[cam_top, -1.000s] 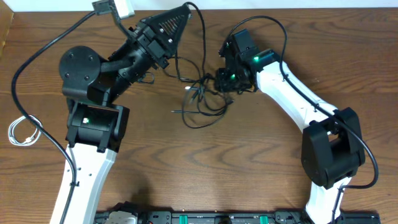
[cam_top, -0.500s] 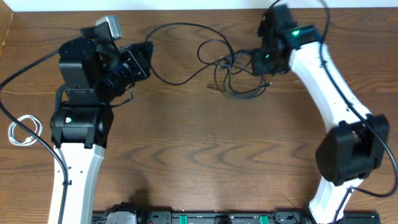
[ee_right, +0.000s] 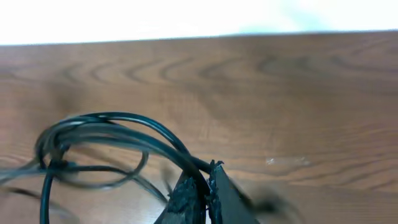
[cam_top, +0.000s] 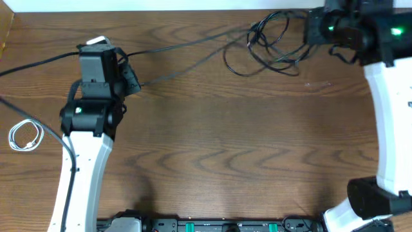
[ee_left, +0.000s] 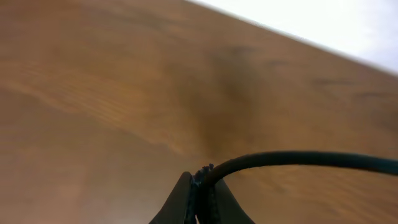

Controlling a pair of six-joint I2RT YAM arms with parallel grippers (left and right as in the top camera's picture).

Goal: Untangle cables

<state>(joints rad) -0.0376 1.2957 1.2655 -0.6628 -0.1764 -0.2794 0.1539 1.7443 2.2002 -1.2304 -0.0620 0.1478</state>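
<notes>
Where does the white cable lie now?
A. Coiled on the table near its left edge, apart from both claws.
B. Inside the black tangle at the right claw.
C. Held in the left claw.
A: the white cable lies coiled at the left edge of the table, while the left claw and right claw each pinch only black cable.

Black cables (cam_top: 257,33): thin cords, seemingly two, tangled in loose loops right of centre near the table's far edge; two strands drawn taut leftward across the wood. White cable (cam_top: 26,136): shorter, coiled flat at left edge, well apart.
</notes>
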